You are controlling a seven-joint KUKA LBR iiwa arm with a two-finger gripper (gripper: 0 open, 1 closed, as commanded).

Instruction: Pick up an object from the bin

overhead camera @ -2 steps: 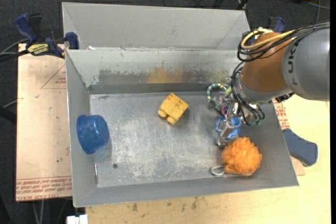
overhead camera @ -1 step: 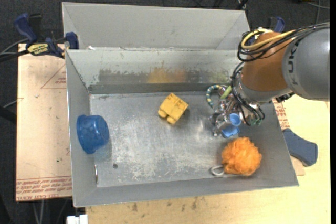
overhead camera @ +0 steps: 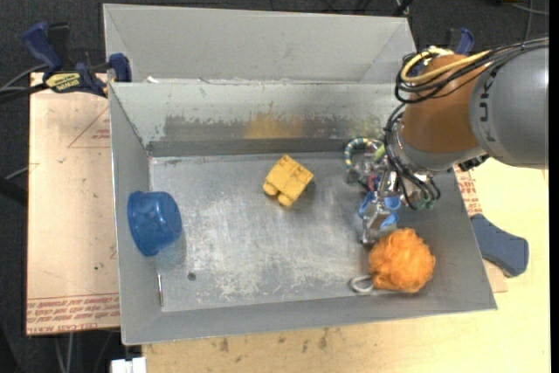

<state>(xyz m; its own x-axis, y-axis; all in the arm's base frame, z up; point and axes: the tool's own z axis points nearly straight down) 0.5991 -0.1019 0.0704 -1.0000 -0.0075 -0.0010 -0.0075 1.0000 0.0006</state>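
My gripper (overhead camera: 377, 225) reaches down at the bin's right side, its fingertips just above the left top of a fluffy orange pompom (overhead camera: 403, 260) with a small metal ring on its lower left. Nothing shows between the fingers, and the wiring around them hides how they stand. A yellow toy block (overhead camera: 287, 180) lies in the middle back of the bin, well left of the gripper.
A blue plastic cup (overhead camera: 154, 221) lies on its side against the left wall. The arm with its orange cover and cables comes in over the right rim. Bare bin floor stretches between the cup and the pompom.
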